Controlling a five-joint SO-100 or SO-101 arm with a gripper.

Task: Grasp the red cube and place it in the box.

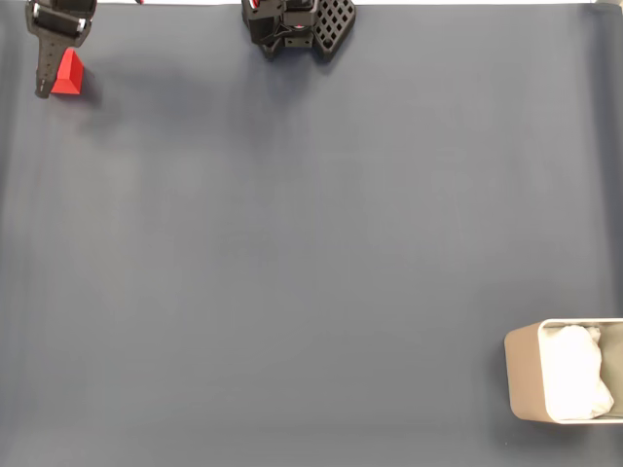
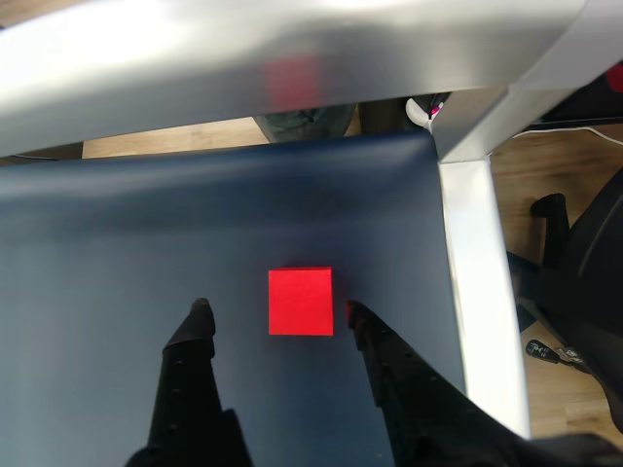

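The red cube [image 1: 70, 76] rests on the dark blue mat at the far top left of the fixed view. My gripper [image 1: 56, 70] hangs right over it, one black finger [image 1: 43, 73] along its left side. In the wrist view the red cube [image 2: 300, 302] lies between the tips of my open gripper [image 2: 277, 313]. The right fingertip [image 2: 356, 317] is almost at the cube's edge, while the left fingertip [image 2: 200, 319] stands well apart from it. The beige box [image 1: 526, 379] with white lining sits at the bottom right corner, far from the gripper.
The arm's black base [image 1: 292, 24] stands at the top edge of the mat. In the wrist view a silver frame rail [image 2: 477, 282] runs along the mat's right edge and another bar [image 2: 243, 58] crosses above. A chair base [image 2: 569, 292] shows on the floor beyond.
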